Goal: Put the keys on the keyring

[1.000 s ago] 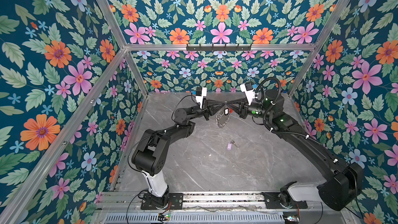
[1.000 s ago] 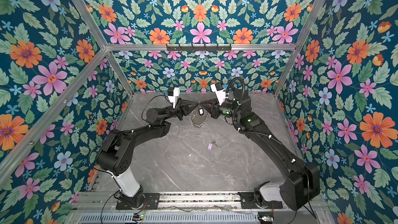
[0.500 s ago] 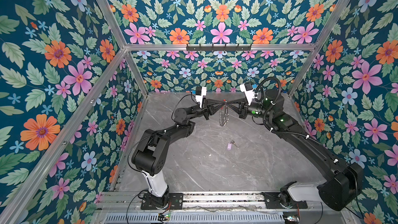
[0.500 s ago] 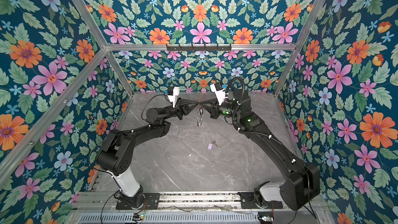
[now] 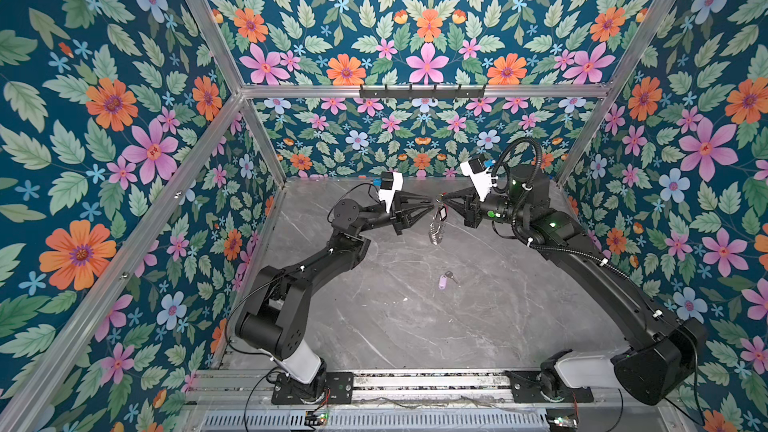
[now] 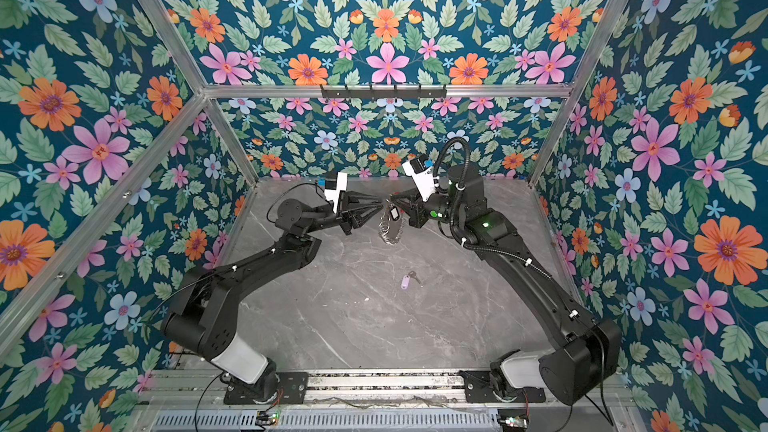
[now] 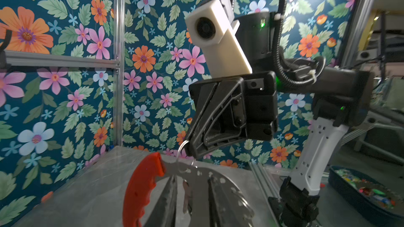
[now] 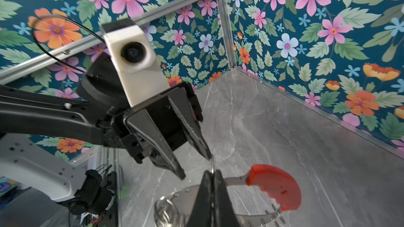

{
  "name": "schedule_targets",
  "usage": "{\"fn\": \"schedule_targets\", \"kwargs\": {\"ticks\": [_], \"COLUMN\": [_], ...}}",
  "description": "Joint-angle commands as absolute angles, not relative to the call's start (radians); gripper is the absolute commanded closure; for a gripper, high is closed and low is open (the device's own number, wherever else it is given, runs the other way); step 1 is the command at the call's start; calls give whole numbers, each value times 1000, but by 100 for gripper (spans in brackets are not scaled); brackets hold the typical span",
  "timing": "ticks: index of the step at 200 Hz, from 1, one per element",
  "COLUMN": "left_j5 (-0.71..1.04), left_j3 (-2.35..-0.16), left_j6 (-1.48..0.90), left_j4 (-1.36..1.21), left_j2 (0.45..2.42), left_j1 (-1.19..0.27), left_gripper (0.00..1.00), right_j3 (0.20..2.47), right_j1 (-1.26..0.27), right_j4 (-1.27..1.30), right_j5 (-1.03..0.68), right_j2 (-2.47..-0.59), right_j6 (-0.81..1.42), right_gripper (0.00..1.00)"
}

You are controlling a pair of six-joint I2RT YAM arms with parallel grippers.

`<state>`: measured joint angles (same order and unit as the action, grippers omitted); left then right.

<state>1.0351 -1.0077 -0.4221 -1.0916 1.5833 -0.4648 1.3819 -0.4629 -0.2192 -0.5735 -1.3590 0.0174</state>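
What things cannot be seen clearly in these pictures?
Small metal key with black-framed white-label tag: too small in both top views to tell if threaded.
Large red-and-silver keyring loop: cut by the right wrist view's edge, partly behind the right gripper.
Lilac-tagged metal key: blade tiny in top views.

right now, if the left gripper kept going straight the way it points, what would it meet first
Probably the keyring hanging from the shut right gripper, directly ahead of the left gripper; depth is unclear.
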Motion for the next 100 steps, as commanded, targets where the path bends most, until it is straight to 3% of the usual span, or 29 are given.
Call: {"fn": "schedule_targets", "kwargs": {"ticks": [1,44,100], "left_j5": [1022,1035,1072], "left_j3": [-1047,-1137,-1172], "left_j6": [-32,127,110], "left_j4": [-637,-404,-409], "left_j2": [1543,1548,1560], "left_j1": [-466,-466,-469], "left_gripper": [73,76,76], "right_j3": [1425,1483,1489], "right_j1": [-467,-500,-533], "right_j4": [-355,-490,-524], "right_j5": [-510,-481,-461], "right_j2": [-1371,-1399,-1402], "right_j6": [-150,-258,-298], "right_gripper": [100,100,100]}}
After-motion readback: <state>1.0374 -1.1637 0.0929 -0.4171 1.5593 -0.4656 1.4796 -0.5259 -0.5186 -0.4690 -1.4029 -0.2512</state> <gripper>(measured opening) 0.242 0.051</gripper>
